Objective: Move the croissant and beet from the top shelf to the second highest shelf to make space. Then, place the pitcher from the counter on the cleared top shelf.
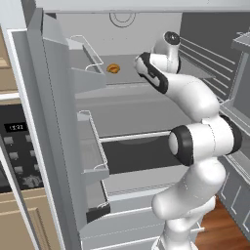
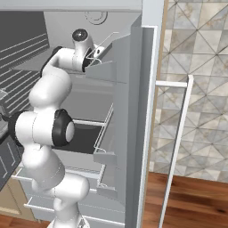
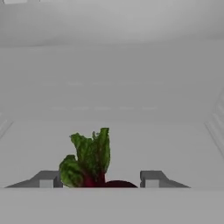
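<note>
1. Gripper (image 3: pixel 99 179) is reaching into the fridge over the top shelf (image 1: pixel 122 78), its 2 fingertips (image 3: pixel 46 179) standing on either side of the beet (image 3: pixel 89 164); whether they are gripping it, I cannot tell.
2. Croissant (image 1: pixel 113 69) is lying on the same shelf, toward its left edge.

Most of the dark purple beet bulb (image 3: pixel 117 184) drops out of my hand view's lower part — just its top curve and green leaf tuft show. I can't tell whether my grey finger tips (image 3: pixel 151 178) touch it.
</note>
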